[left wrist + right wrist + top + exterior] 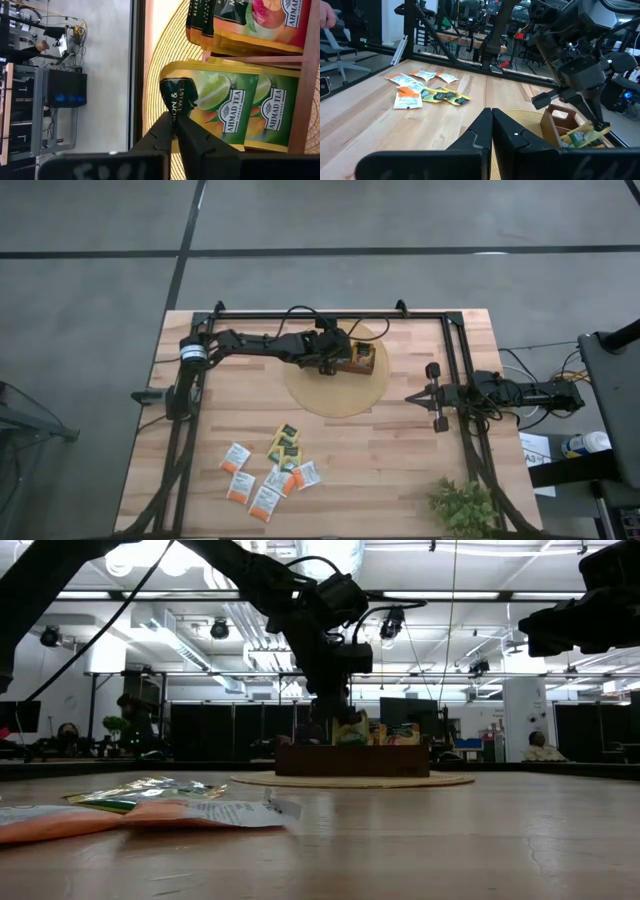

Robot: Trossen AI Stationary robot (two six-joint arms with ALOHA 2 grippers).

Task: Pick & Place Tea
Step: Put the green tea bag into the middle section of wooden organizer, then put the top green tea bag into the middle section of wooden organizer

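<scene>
Nearby, loose tea packets (268,472), potted plant (462,506), round mat (325,395)

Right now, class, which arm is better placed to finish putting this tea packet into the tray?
Left: its gripper already pinches the yellow-green packet over the wooden tray. The right gripper waits off the mat.

the left gripper (175,131) covers the lower dark end of the yellow-green tea packet (210,102) it pinches; print there reads only in part. beyond its fingertips, packets (250,20) in the next compartment of the wooden tray (300,90) are cut off at the picture's edge. from above, the gripper hides most of the tray's contents. loose packets (265,475) near the table's front edge: lettering too small to tell.
</scene>
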